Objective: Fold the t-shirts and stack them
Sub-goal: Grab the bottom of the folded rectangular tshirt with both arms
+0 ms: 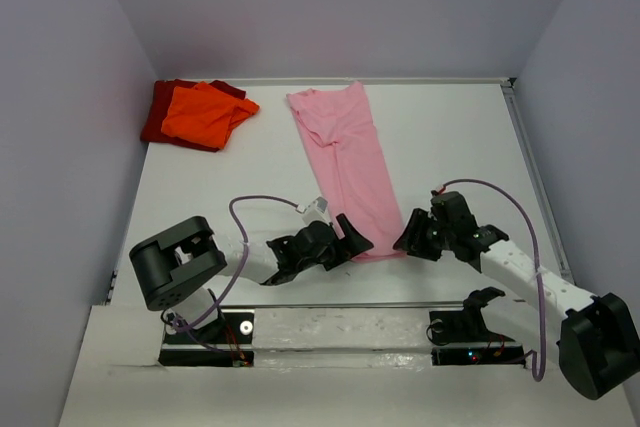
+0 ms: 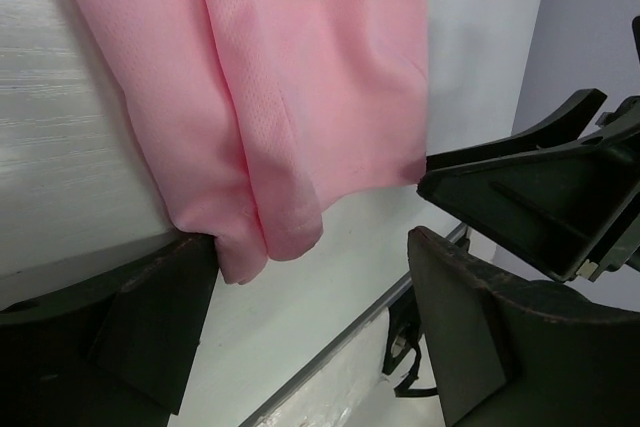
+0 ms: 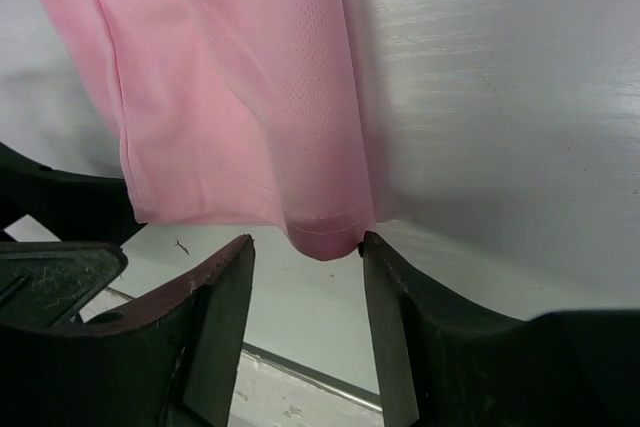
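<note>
The light pink t-shirt (image 1: 350,162) lies folded lengthwise into a long strip down the middle of the table, its hem towards me. My left gripper (image 1: 357,240) is open at the hem's near left corner. In the left wrist view (image 2: 312,257) the pink corner (image 2: 250,232) touches the left finger (image 2: 150,317). My right gripper (image 1: 405,239) is open at the hem's near right corner. In the right wrist view (image 3: 307,245) that pink corner (image 3: 325,227) sits between the fingertips. The bright orange t-shirt (image 1: 205,114) lies folded on the dark red t-shirt (image 1: 160,112) at the back left.
The white table (image 1: 450,137) is closed in by grey walls at the back and both sides. A metal rail (image 1: 340,305) runs along the near edge, on the near side of both grippers. My right gripper also shows at the right of the left wrist view (image 2: 540,187).
</note>
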Action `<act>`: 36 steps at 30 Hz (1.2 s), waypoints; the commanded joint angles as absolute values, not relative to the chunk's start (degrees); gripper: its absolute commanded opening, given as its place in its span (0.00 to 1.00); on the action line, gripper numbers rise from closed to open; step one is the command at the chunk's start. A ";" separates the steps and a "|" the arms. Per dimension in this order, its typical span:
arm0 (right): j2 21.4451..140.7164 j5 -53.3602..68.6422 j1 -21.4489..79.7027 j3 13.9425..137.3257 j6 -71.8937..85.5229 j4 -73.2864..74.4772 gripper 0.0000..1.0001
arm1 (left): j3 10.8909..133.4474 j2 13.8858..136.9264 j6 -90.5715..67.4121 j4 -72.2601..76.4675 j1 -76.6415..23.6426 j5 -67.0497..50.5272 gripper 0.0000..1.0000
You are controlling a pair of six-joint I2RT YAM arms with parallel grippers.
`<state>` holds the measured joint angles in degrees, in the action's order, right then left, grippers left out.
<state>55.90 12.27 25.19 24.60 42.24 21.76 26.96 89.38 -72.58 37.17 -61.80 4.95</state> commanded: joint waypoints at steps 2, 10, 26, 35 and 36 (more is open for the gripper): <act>54.58 12.74 26.19 24.70 42.80 23.47 0.50 | 23.03 90.26 -70.75 27.60 -61.87 8.96 0.86; 55.81 11.69 26.19 25.40 42.45 22.94 0.50 | 21.88 91.14 -70.05 28.04 -61.79 9.14 0.65; 63.45 10.37 26.72 28.21 40.52 21.80 0.59 | 23.91 92.72 -67.94 28.30 -61.79 8.88 0.60; 63.11 7.21 26.72 31.37 39.73 24.60 0.59 | 23.99 92.72 -66.45 28.56 -61.70 8.61 0.41; 62.15 5.81 26.72 32.33 39.29 25.65 0.59 | 23.99 92.81 -66.45 28.65 -61.70 8.44 0.31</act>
<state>63.90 9.80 26.04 28.21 40.73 23.42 25.65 90.91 -69.58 36.91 -61.76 6.37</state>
